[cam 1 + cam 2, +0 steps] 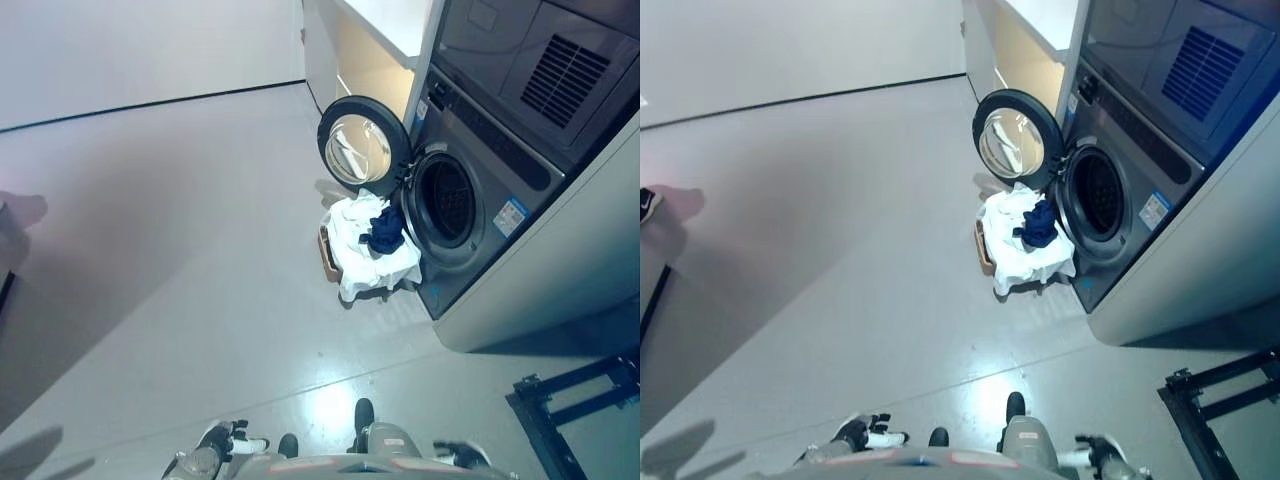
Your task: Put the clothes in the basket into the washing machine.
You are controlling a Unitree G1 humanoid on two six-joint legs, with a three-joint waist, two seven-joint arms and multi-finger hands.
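1. Two hands show only at the bottom edge of the view, well apart from the laundry: the left hand sits low at the lower left with dark fingers and white tips that look loosely relaxed and hold nothing.
2. The right hand shows at the lower right edge; too little of it is in view to tell whether its fingers are released or clenched.
3. The washing machine stands at the right, dark grey, with its round drum opening facing the floor space.
4. Its door is swung wide open to the left, the glass porthole facing the camera.
5. The basket sits on the floor just in front of the drum opening, below the open door; only a brownish strip of its rim shows on the left side.
6. The clothes fill the basket and spill over its rim: a large white cloth covers most of it, and a dark blue garment lies on top, near the machine's opening.
7. A black metal frame stands on the floor at the lower right.
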